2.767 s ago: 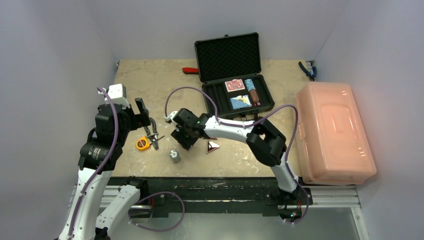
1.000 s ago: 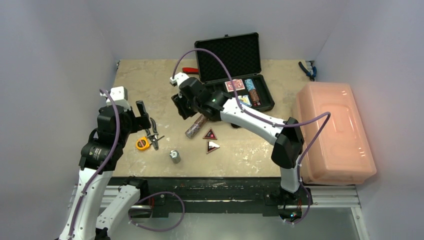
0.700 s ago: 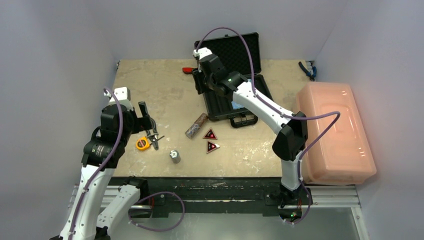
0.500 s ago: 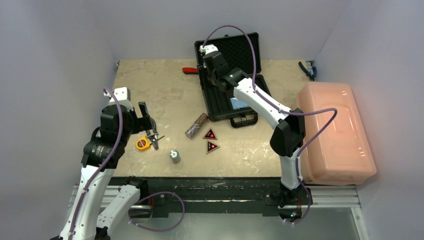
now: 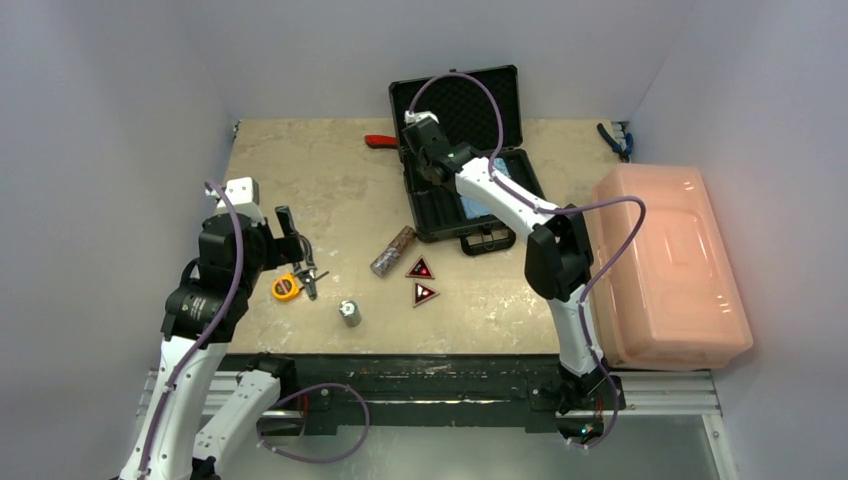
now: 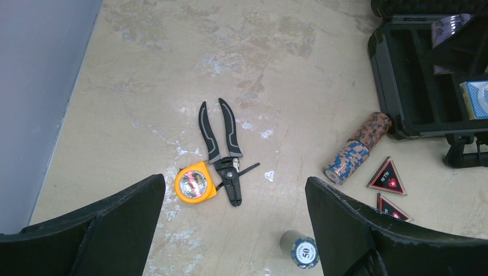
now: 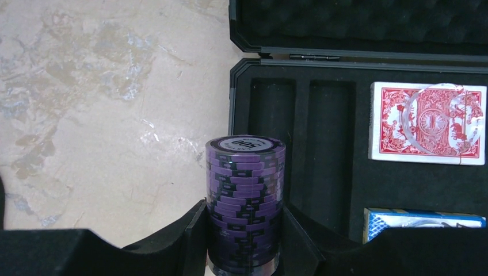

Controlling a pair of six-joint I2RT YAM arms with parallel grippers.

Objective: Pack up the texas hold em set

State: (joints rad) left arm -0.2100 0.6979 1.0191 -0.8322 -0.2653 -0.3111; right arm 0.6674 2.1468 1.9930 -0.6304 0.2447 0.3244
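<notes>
The main risk is that the purple chip stack (image 7: 246, 190) falls. It is made of chips wrapped together in clear plastic and is held upright only by its sides, while the empty slots (image 7: 270, 109) of the briefcase (image 7: 234, 103) seem made for a stack that lies down. If the wrist tilts it too quickly, or lets go near the left rim, the whole stack may slide out and roll on the desk (image 6: 172, 69) or across the red deck (image 7: 426, 123).

The right gripper (image 7: 244, 241) has its jaws about half apart and clamped on this stack, above the left side of the open case. The left gripper (image 6: 236, 213) hangs over the desk with its jaws wide apart, holding nothing. Below it lie the tape measure (image 6: 194, 184) and the pliers (image 6: 221, 149). A lying chip stack (image 6: 357, 148), a short chip stack (image 6: 301, 250) and two triangular markers (image 6: 387, 175) are on the desk, not yet packed.
</notes>
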